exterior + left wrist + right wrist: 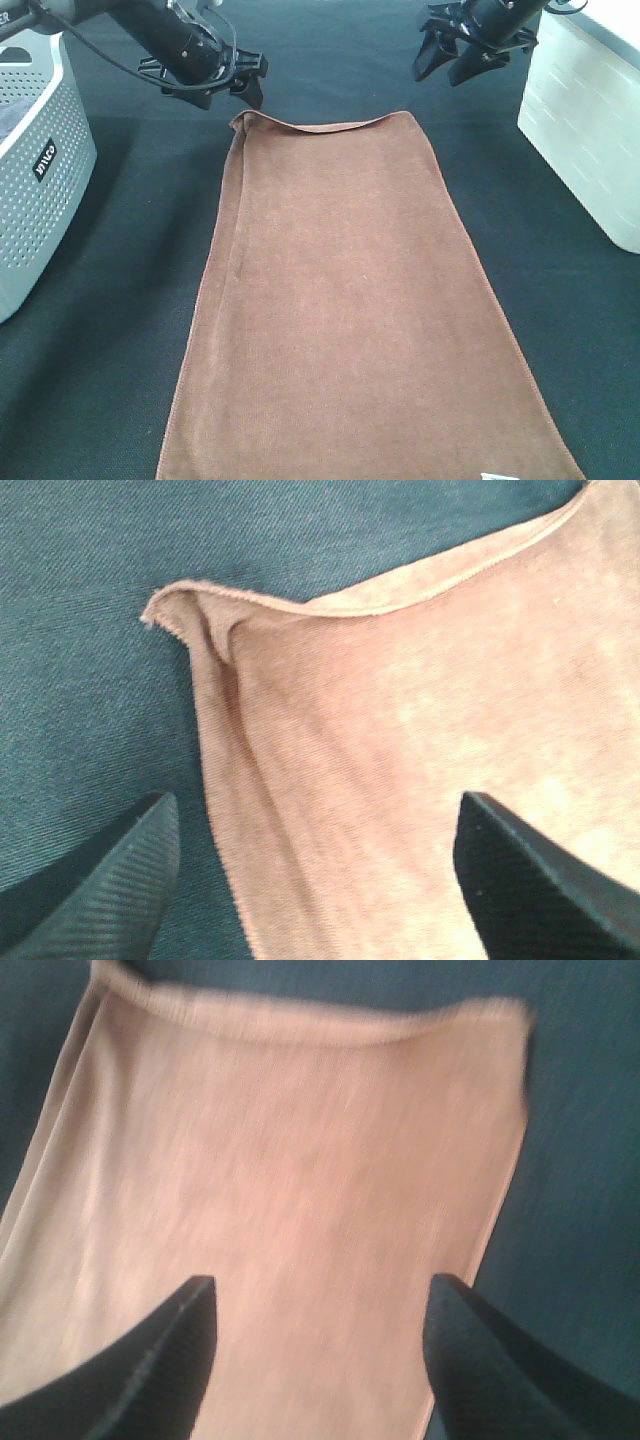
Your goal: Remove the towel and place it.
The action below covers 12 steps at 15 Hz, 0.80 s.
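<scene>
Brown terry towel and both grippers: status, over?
Left gripper open, empty, above far-left corner. Right gripper open, empty. Long brown terry towel spread flat on black table covering, far edge folded over. Nothing in the way.

A staged laundry workbench in a robot lab. A black table covering (pixel 120 300) carries a perforated white laundry basket (pixel 40 190) and a white bin (pixel 585 120).

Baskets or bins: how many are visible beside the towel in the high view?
2: a perforated grey basket at the left edge and a white bin at the right edge. Both are cut off; others may be outside the view.
</scene>
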Available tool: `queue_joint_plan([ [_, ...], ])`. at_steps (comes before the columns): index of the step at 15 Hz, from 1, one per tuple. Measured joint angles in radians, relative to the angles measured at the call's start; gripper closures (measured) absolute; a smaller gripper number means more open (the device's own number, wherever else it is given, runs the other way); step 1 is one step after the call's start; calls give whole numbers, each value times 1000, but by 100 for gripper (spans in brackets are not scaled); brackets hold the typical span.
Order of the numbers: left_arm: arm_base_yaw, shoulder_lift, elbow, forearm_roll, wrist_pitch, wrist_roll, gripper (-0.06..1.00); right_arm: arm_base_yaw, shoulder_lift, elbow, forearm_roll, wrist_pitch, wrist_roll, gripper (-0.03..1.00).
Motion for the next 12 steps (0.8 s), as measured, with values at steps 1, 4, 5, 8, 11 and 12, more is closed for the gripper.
queue_joint_plan([
  [1, 3, 15, 0, 3, -18, -8, 23, 0, -4, 0, -1, 42, 17, 38],
  [4, 8, 92, 0, 9, -176, -26, 23, 0, -4, 0, 8, 64, 24, 38],
  [5, 9, 117, 0, 11, -252, -26, 23, 0, -4, 0, 11, 64, 24, 38],
  [8, 9, 178, 0, 8, -416, -26, 23, 0, -4, 0, 18, 68, 25, 38],
  [11, 9, 223, 0, 8, -527, -26, 23, 0, -4, 0, 34, 69, 25, 38],
  [12, 9, 235, 0, 8, -557, -26, 23, 0, -4, 0, 41, 69, 25, 38],
])
